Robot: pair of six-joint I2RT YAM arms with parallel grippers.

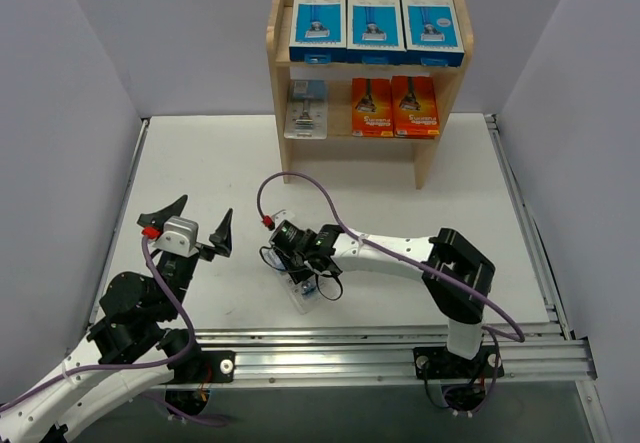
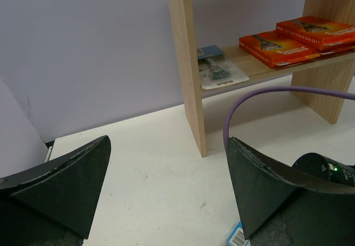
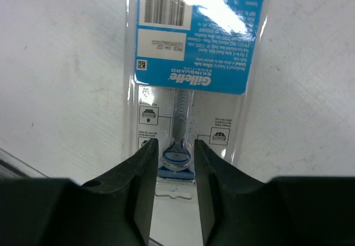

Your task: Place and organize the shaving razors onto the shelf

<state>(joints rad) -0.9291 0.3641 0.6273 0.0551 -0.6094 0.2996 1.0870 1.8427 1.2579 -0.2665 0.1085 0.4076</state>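
A clear blister razor pack (image 3: 194, 35) with a blue label lies flat on the table (image 1: 200, 153) in front of the shelf (image 1: 432, 138). My right gripper (image 3: 175, 143) reaches down over it (image 1: 300, 275). Its jaws are closed narrowly on the raised bubble that holds the razor head. The pack's corner (image 2: 236, 236) also shows in the left wrist view. Three blue-and-white boxes (image 1: 373, 25) stand on the top tier. On the middle tier lie two orange boxes (image 1: 392, 106) and another blister pack (image 1: 306, 110). My left gripper (image 1: 203, 208) hovers wide open and empty at the table's left.
The right arm's purple cable (image 1: 300, 185) loops above the table between the shelf and the gripper, and crosses the left wrist view (image 2: 266, 93). Grey walls close in the left, back and right. A metal rail (image 1: 400, 348) runs along the near edge.
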